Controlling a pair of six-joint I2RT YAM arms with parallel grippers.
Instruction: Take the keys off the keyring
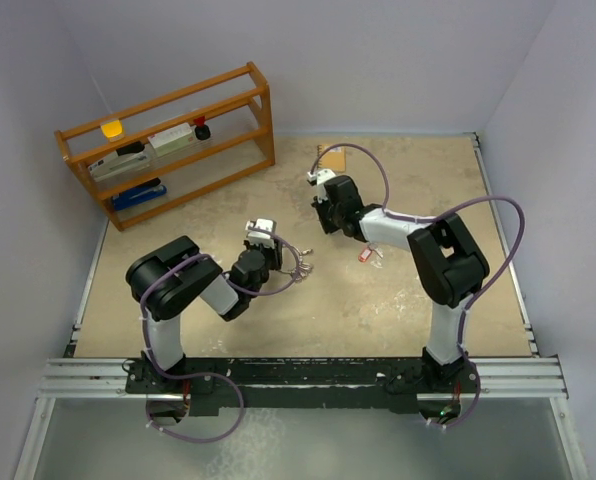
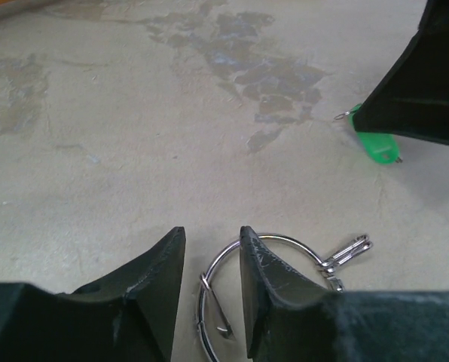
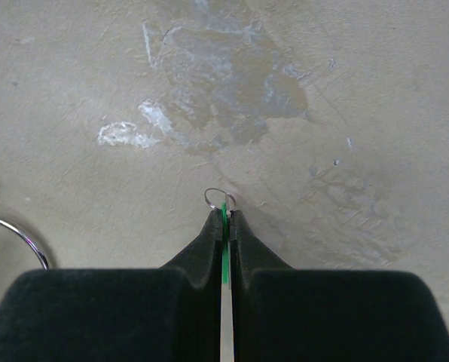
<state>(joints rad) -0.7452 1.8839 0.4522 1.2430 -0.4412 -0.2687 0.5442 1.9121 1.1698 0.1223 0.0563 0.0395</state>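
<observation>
The silver keyring (image 2: 218,259) lies flat on the table, with tiny silver keys (image 2: 350,250) still hanging on it. My left gripper (image 2: 212,237) is open; the ring's left arc shows in the gap between the fingers, and the right finger covers part of the ring. In the top view the left gripper (image 1: 283,262) sits right beside the keyring (image 1: 300,266). My right gripper (image 3: 225,215) is shut on the green key (image 3: 224,249), whose small wire loop pokes out past the fingertips. In the left wrist view that green key (image 2: 377,142) hangs apart from the ring. A red key (image 1: 366,255) lies loose on the table.
A wooden shelf rack (image 1: 168,140) with small items stands at the back left. A tan spiral notebook (image 1: 333,157) lies at the back, behind the right gripper (image 1: 326,222). White walls close the table on three sides.
</observation>
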